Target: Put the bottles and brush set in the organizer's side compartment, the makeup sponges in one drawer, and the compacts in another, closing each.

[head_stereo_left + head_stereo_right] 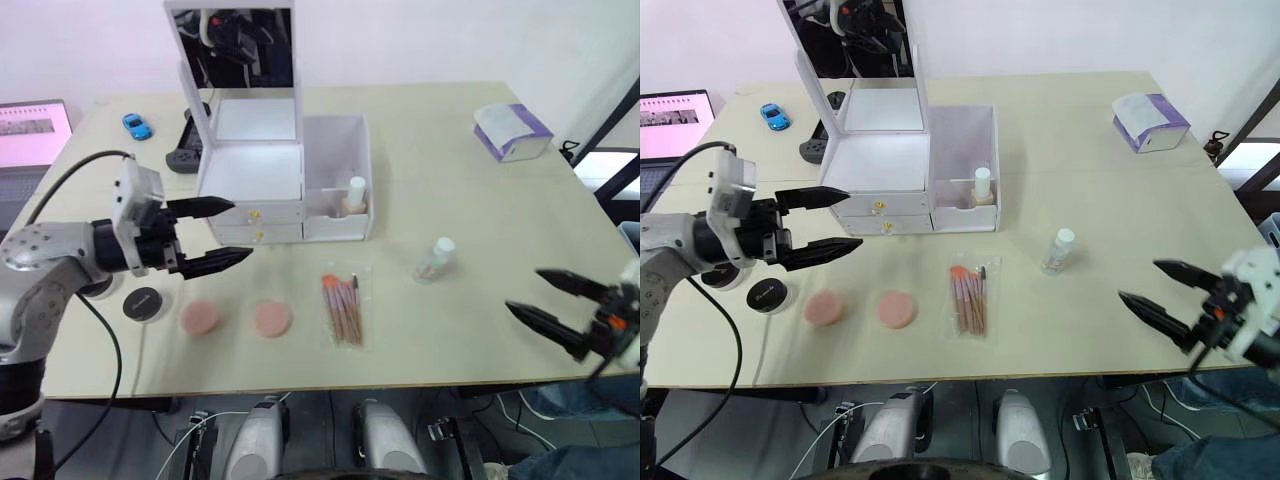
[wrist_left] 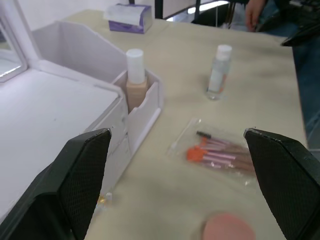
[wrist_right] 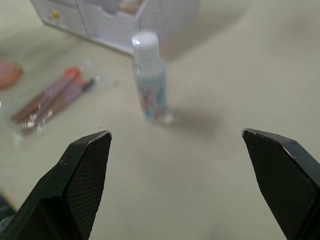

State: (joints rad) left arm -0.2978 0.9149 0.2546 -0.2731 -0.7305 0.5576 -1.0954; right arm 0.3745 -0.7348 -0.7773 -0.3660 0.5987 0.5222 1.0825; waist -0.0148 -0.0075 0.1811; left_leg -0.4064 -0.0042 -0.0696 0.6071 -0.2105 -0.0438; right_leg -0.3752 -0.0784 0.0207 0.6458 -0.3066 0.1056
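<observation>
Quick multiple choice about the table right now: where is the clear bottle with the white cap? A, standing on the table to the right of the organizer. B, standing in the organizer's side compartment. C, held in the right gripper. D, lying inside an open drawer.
A: the clear bottle stands upright on the bare table, apart from the organizer, while the open right gripper is empty.
</observation>
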